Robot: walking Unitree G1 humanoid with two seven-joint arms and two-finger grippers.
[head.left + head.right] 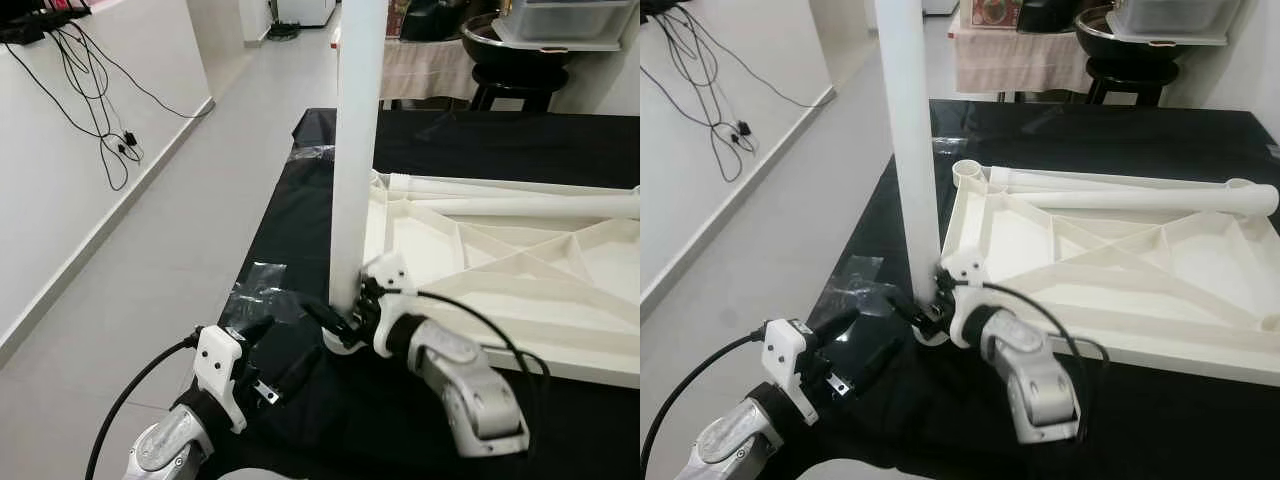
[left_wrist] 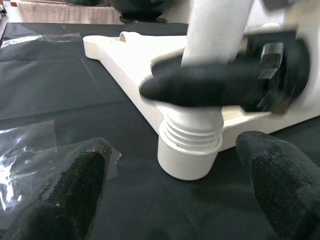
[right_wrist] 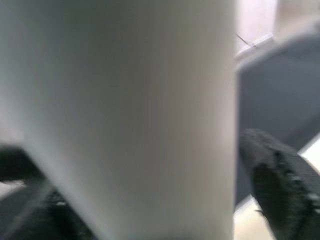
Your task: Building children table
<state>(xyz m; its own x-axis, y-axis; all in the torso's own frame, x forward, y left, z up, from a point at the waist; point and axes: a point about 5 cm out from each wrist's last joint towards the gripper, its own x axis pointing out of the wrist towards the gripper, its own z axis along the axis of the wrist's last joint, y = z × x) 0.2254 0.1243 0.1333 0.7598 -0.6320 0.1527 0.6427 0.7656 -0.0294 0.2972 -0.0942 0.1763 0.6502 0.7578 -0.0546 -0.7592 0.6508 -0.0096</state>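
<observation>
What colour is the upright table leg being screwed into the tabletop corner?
White, plain plastic table leg; clearest in the right eye view.

1 tabletop [image 1: 1110, 270], 3 legs – 1 upright [image 1: 910, 150], 2 lying flat [image 1: 1140, 198] – 2 grippers [image 1: 335, 318] [image 1: 262, 360], 1 plastic wrap [image 1: 255, 292].

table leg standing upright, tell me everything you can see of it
The table leg is a long, smooth white tube, plastic by its look, standing upright at the near corner of the upside-down white tabletop on the black cloth. Its threaded lower end sits partly in the corner socket, threads showing. The right gripper clasps it low down; the open left gripper waits nearby.
</observation>
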